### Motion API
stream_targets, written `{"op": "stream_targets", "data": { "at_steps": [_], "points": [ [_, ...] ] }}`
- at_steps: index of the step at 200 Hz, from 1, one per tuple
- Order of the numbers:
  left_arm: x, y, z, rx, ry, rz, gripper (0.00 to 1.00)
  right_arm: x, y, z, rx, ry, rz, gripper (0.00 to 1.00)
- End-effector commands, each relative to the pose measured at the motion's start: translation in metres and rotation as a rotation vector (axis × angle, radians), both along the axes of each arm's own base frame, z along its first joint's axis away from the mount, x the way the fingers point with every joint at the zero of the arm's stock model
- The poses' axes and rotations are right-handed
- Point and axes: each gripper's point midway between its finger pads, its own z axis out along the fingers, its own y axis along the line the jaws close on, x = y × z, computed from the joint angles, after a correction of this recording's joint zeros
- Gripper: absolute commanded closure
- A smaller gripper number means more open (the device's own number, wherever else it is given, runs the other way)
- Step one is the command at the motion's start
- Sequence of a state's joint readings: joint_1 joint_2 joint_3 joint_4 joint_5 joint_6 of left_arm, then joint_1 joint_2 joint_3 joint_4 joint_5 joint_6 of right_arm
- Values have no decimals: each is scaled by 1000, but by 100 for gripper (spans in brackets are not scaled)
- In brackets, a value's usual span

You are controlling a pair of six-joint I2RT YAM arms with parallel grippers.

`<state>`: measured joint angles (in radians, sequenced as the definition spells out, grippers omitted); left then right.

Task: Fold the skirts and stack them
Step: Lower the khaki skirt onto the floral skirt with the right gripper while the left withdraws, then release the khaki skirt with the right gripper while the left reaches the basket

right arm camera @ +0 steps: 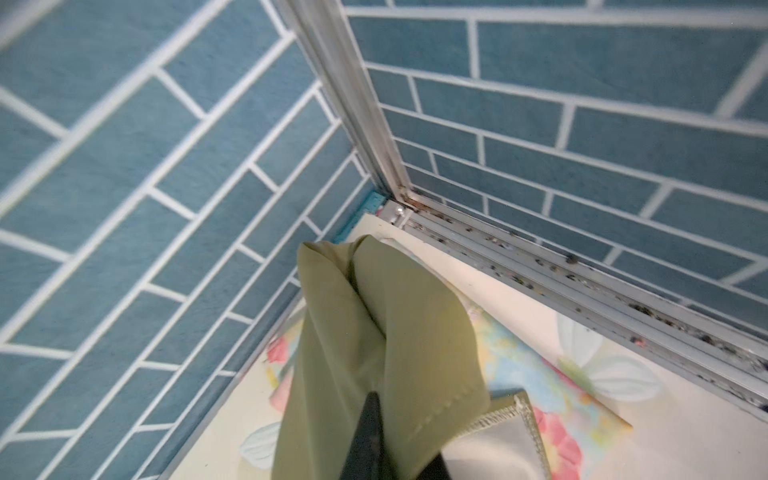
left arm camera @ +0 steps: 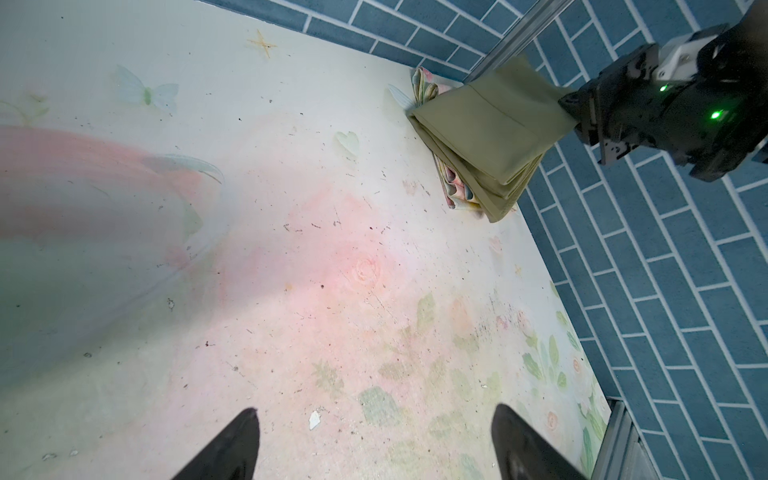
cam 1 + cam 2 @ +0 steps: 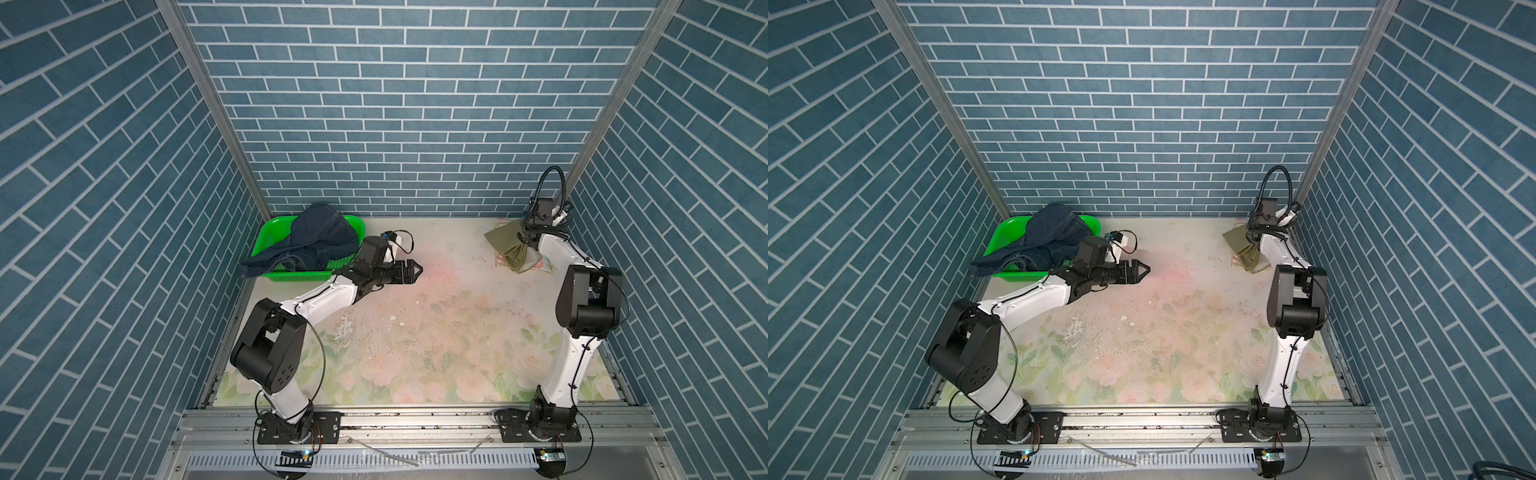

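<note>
— Now, status: where are our skirts?

— Khaki skirt (image 2: 486,137) hangs folded from the right gripper (image 2: 571,109), which is clamped shut on its upper edge. Its lower end rests on the floral skirt (image 1: 519,374), which lies folded on the desk (image 3: 436,332) in the far right corner. Denim skirt (image 3: 316,237) sits in the basket (image 3: 270,235), one part draped over the rim. Left gripper (image 3: 417,270) hovers above the desk beside the basket, jaws wide, holding nothing.

— What can fail on release?

— We judge three risks. One: let go while raised, the khaki layers may fan open and land askew. Two: we are close to both walls, so a sideways move may strike them. Three: dragging the khaki across may shift the floral skirt beneath. We should lower first, then let go.
</note>
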<state>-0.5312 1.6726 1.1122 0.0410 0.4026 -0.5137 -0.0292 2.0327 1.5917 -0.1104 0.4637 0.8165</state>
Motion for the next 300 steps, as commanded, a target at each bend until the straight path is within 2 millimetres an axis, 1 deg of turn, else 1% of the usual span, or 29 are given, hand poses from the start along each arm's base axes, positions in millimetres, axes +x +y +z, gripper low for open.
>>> {"op": "stream_targets", "data": {
  "at_steps": [1, 9, 10, 14, 31, 35, 39, 60, 73, 83, 87, 99, 109, 123, 135, 151, 165, 182, 194, 210, 235, 251, 271, 283, 300],
  "points": [
    [3, -7, 4, -7, -10, -7, 12, -12, -17, 13, 62, -92, -74, 100],
    [3, -7, 3, -4, -8, -7, 12, -14, -20, 4, 71, -74, -72, 100],
    [4, -7, 3, -3, -8, -6, 12, -15, -21, 3, 71, -71, -72, 99],
    [4, -7, 3, -3, -7, -6, 12, -16, -24, -1, 75, -60, -71, 90],
    [5, -8, 2, 5, -6, -1, 12, -20, -31, -12, 83, -2, -49, 46],
    [4, -8, 1, 8, -3, -2, 12, -22, -34, -13, 77, 11, -49, 38],
    [4, -8, 1, 11, -1, 0, 11, -25, -37, -13, 71, 24, -47, 32],
    [3, -8, -2, 21, 7, 3, 11, -40, -44, -4, 13, 77, -25, 12],
    [2, -9, -4, 24, 12, 4, 11, -45, -43, 3, -22, 109, 18, 5],
    [1, -10, -6, 27, 19, 2, 11, -49, -39, 8, -49, 133, 58, 4],
    [1, -11, -6, 30, 19, -1, 11, -48, -34, 10, -58, 138, 96, 4],
    [1, -11, -7, 45, 23, 2, 11, -42, -15, 13, -62, 155, 225, 5],
    [3, -8, -7, 70, 26, 13, 11, -38, 7, 12, -54, 184, 353, 6],
    [8, 0, -2, 130, 18, 39, 9, -37, 30, 12, -72, 220, 451, 7],
    [14, 8, 7, 186, -2, 69, 6, -40, 52, 15, -108, 226, 527, 7],
    [25, 24, 21, 290, -26, 128, 1, -49, 78, 17, -142, 229, 596, 7],
    [36, 41, 35, 380, -47, 189, 0, -58, 99, 18, -137, 229, 659, 8],
    [50, 60, 51, 422, -60, 245, 0, -73, 120, 18, -158, 242, 727, 9],
    [61, 80, 58, 461, -58, 303, 0, -87, 132, 18, -166, 236, 764, 9],
    [77, 116, 66, 508, -39, 400, 0, -105, 145, 20, -183, 209, 811, 10],
    [91, 172, 71, 562, 19, 521, 0, -134, 162, 24, -216, 146, 864, 11],
    [90, 212, 70, 588, 76, 602, 0, -149, 178, 26, -228, 106, 912, 11],
    [82, 259, 67, 608, 123, 710, 0, -165, 200, 27, -236, 61, 972, 12],
    [76, 288, 62, 611, 150, 780, 0, -176, 214, 23, -242, 52, 1016, 13],
    [69, 320, 52, 595, 180, 858, 0, -189, 230, 15, -240, 46, 1061, 14]
  ]
}}
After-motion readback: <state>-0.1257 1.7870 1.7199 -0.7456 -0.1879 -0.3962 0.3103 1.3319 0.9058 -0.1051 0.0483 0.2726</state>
